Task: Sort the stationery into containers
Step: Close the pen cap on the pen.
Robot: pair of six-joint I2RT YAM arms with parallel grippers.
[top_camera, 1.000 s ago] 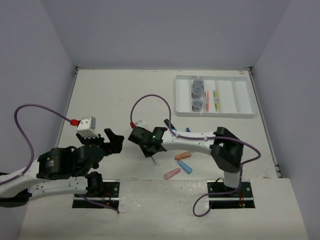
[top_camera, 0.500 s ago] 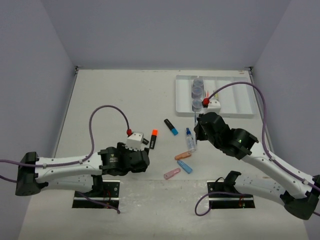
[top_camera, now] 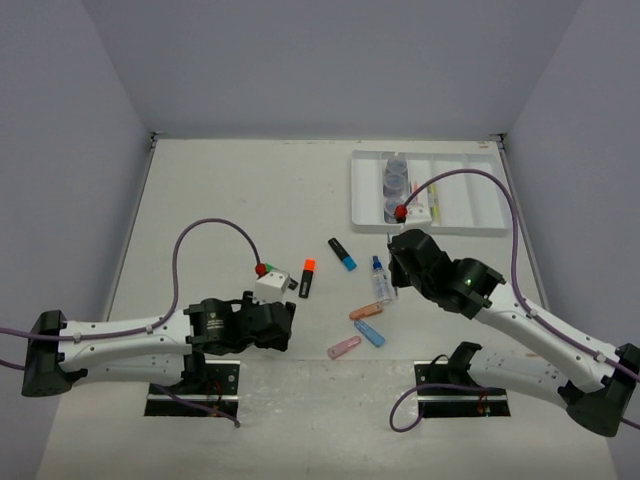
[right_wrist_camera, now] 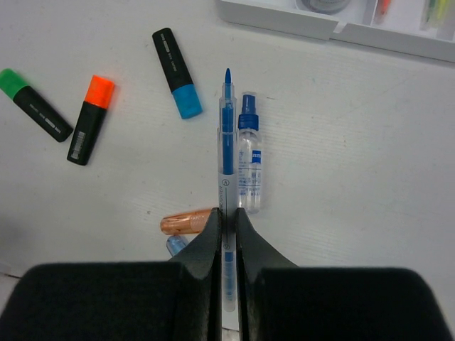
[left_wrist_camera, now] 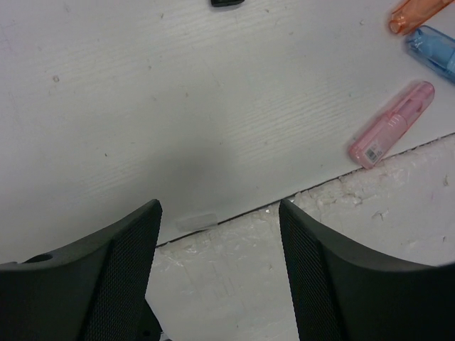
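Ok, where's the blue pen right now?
In the right wrist view, the blue pen is pinched between the right fingers, beside the small bottle, with its tip pointing toward the tray.

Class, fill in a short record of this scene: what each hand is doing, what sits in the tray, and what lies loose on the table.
left hand: open, empty, over the table
right hand: shut on a blue pen
tray: three jars in one compartment, thin pens beside them
loose on table: green-capped highlighter, orange-capped highlighter, blue-capped highlighter, spray bottle, pink capsule piece, orange capsule piece, blue capsule piece
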